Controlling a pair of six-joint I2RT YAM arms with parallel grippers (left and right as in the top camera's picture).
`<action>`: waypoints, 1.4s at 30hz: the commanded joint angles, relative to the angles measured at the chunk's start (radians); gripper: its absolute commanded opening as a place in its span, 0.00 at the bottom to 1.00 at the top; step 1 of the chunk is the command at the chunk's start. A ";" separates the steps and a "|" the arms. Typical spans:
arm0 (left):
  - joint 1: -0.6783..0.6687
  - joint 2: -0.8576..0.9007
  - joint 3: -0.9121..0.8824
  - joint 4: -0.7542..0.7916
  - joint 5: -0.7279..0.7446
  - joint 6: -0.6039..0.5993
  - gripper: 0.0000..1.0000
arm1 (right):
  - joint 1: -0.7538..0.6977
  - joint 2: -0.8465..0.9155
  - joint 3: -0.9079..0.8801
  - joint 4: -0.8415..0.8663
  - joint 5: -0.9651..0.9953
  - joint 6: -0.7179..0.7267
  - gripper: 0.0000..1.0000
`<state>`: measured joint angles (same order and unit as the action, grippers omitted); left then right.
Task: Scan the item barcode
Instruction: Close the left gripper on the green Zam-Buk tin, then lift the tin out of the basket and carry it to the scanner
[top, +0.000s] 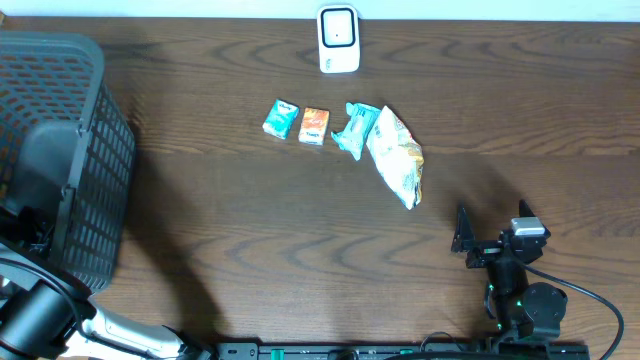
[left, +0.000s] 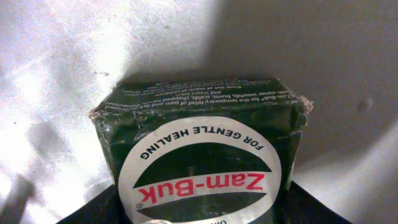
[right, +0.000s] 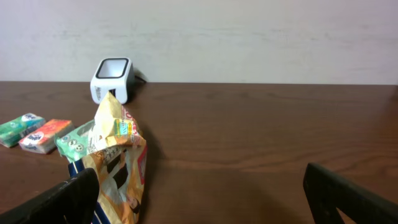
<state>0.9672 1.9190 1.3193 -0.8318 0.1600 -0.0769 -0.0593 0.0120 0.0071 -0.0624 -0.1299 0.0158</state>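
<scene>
One green Zam-Buk box (left: 199, 143) fills the L wrist view, label upside down, on a pale crinkled surface; overhead doesn't show it. L gripper (left: 199, 218): dark fingers (left: 314, 208) at the box's two lower corners, can't tell if clamped or just beside. R gripper (top: 490, 235) raised nr the table's front edge, fingers wide apart. Scanner (top: 338, 39) at far edge; in front of it, L to R, teal pkt (top: 281, 118), orange pkt (top: 314, 126), mint wrapper (top: 355, 130), snack bag (top: 397, 157). Black mesh basket (top: 100, 120) at far L.
</scene>
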 joint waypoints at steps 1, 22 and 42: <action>0.004 0.010 -0.008 0.010 0.016 0.005 0.59 | 0.008 -0.005 -0.002 -0.003 0.005 -0.006 0.99; 0.003 -0.282 0.127 -0.020 0.227 -0.014 0.59 | 0.008 -0.005 -0.002 -0.003 0.005 -0.006 0.99; -0.425 -0.676 0.136 0.397 0.649 -0.408 0.59 | 0.008 -0.006 -0.002 -0.003 0.005 -0.006 0.99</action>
<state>0.6739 1.2461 1.4361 -0.4496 0.7605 -0.4385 -0.0593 0.0116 0.0071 -0.0616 -0.1303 0.0158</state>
